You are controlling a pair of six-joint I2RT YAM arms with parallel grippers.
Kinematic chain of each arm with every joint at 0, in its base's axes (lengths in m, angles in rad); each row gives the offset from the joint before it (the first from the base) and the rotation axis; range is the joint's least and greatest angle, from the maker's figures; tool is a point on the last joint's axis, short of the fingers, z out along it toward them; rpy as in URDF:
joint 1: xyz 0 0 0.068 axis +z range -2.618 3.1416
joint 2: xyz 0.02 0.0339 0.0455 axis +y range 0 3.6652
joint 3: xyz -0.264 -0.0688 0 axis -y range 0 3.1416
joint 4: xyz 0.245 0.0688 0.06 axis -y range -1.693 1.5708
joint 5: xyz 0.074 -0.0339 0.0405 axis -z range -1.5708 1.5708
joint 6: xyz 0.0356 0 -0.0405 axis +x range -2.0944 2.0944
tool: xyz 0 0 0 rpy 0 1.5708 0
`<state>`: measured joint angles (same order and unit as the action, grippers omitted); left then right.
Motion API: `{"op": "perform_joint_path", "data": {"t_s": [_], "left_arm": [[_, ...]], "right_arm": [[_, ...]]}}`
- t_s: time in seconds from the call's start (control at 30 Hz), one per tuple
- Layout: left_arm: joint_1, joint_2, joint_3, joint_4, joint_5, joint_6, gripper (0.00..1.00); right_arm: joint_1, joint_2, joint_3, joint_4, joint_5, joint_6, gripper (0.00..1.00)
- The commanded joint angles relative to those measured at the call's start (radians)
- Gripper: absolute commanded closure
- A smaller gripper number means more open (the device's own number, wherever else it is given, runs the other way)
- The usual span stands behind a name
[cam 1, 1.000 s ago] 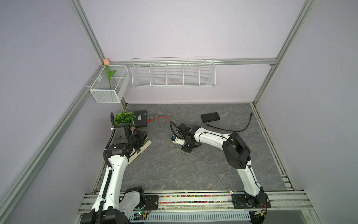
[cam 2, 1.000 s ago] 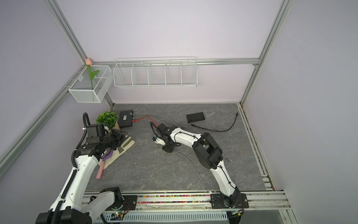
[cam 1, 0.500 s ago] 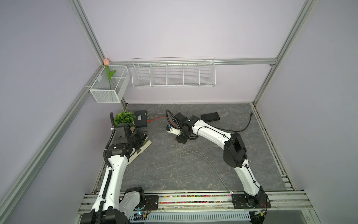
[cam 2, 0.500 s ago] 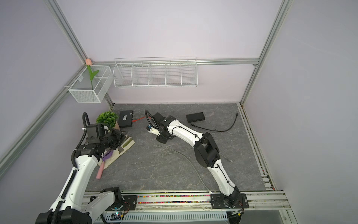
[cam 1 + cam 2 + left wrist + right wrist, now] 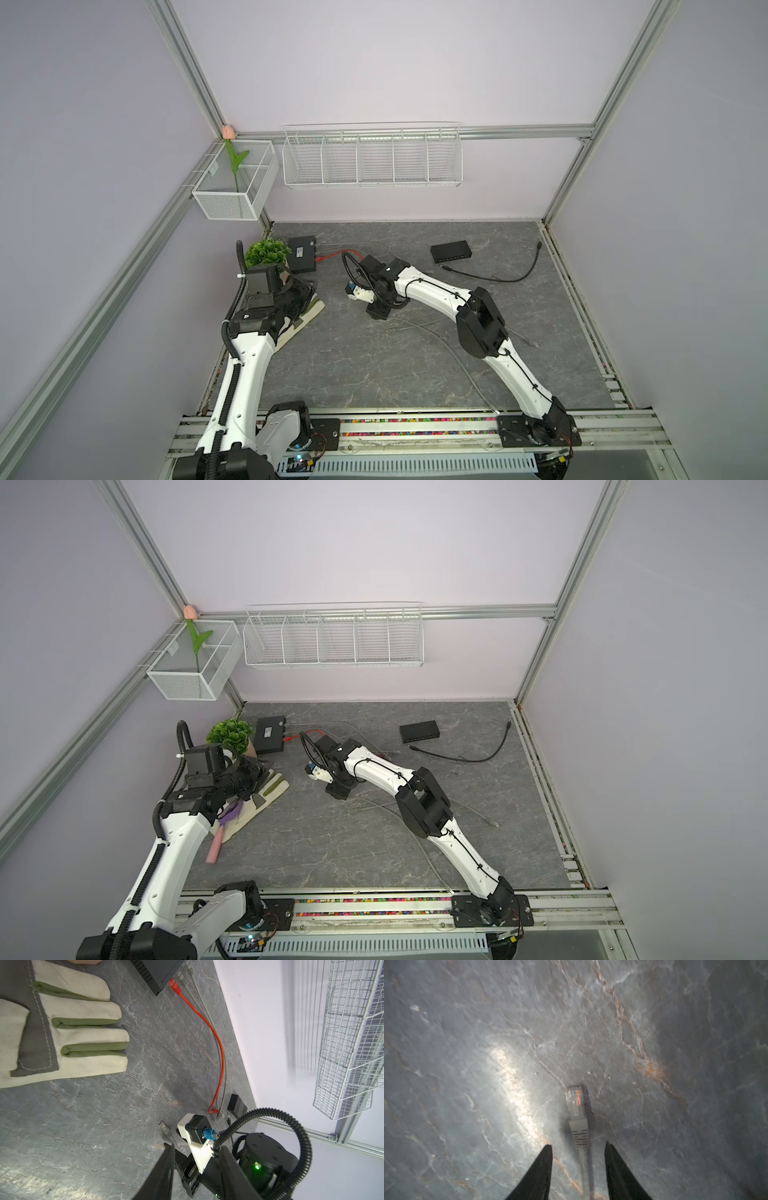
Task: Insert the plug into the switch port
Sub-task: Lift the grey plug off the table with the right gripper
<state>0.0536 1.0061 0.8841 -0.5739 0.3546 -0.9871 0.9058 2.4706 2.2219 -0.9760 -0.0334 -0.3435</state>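
- Grey RJ45 plug [image 5: 576, 1105] lies flat on the stone-patterned table [image 5: 467, 1043]. Its clear contact end points away from the right gripper [image 5: 578, 1144], and its cable [image 5: 584, 1174] runs back between the two black fingers [image 5: 542, 1169].
- The plug's long axis lines up with the way those fingers point. They stand either side of the cable just behind the ribbed boot, and the plug body lies just ahead of the tips.
- The right gripper's jaws are spread, touch neither cable nor boot, and hold nothing.
- My judgement: the grasp turns on reaching slightly forward along that axis, so that closing catches the boot and not the thin cable.
- The left gripper [image 5: 194, 1146] is also spread and empty, beside the canvas glove [image 5: 83, 1032]. The right arm is plainly the nearer one.
- One black switch [image 5: 302, 259] sits by the potted plant [image 5: 268, 251], with a red cable [image 5: 220, 1053] already plugged in. A second switch [image 5: 451, 251] lies well apart, toward the back.
- Which port is meant, I cannot tell.
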Motion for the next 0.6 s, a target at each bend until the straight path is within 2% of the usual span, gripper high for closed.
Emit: {"op": "perform_joint_path", "data": {"t_s": [0.0,0.37,0.43,0.47,0.53,0.57], "left_arm": [[0.006,-0.007,0.001,-0.004,-0.014,-0.001,0.63],[0.008,0.011,0.018,0.0,-0.02,0.001,0.63],[0.008,0.017,0.026,0.007,-0.02,0.001,0.63],[0.008,0.023,0.034,0.012,-0.019,0.009,0.63],[0.008,0.034,0.059,0.015,-0.025,0.029,0.63],[0.009,0.042,0.075,0.015,-0.032,0.047,0.62]], "right_arm": [[0.003,0.023,0.022,-0.011,-0.032,0.012,0.55],[-0.001,0.06,0.012,-0.011,-0.019,0.019,0.58],[0.001,0.068,0.01,-0.012,-0.013,0.023,0.61],[0.001,0.07,0.01,-0.012,-0.007,0.025,0.68],[0.002,0.069,0.008,-0.012,0.011,0.03,0.87],[0.002,0.064,0.007,-0.011,0.018,0.031,0.93]]}}
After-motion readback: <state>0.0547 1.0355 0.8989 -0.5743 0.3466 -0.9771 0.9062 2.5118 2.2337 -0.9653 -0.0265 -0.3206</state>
